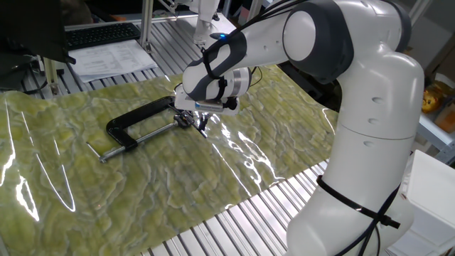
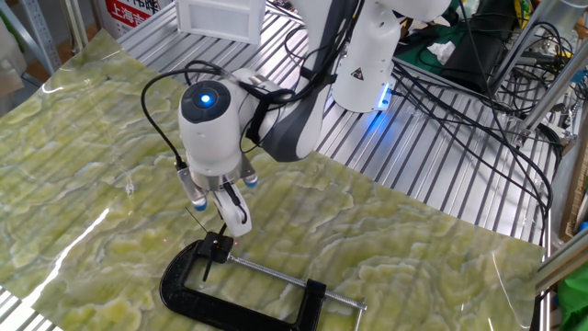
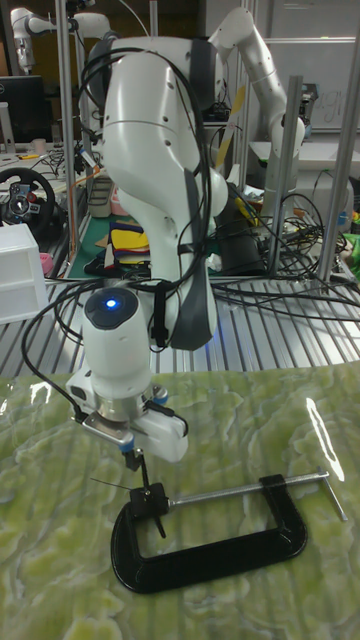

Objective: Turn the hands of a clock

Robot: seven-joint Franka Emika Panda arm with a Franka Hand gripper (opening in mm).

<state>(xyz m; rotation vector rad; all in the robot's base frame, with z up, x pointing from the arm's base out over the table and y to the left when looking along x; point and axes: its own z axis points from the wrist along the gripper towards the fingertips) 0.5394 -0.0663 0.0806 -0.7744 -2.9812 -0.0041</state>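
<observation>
A black C-clamp (image 1: 135,122) (image 2: 241,296) (image 3: 215,545) lies on the green mat. Its jaw holds the small dark clock (image 1: 186,119) (image 2: 218,246) (image 3: 150,497). A thin black hand (image 2: 208,268) sticks out from the clock over the clamp's frame. My gripper (image 1: 201,118) (image 2: 233,221) (image 3: 137,458) points down right above the clock. Its black fingers (image 2: 235,210) look pressed together, their tips at the clock's upper edge. Whether they touch a hand I cannot see.
The green marbled mat (image 1: 142,178) covers a slatted aluminium table (image 2: 432,175). Papers and a keyboard (image 1: 99,34) lie at the far edge. Cables (image 2: 459,92) run past the robot base (image 2: 363,64). A white bin (image 3: 20,270) stands at the left.
</observation>
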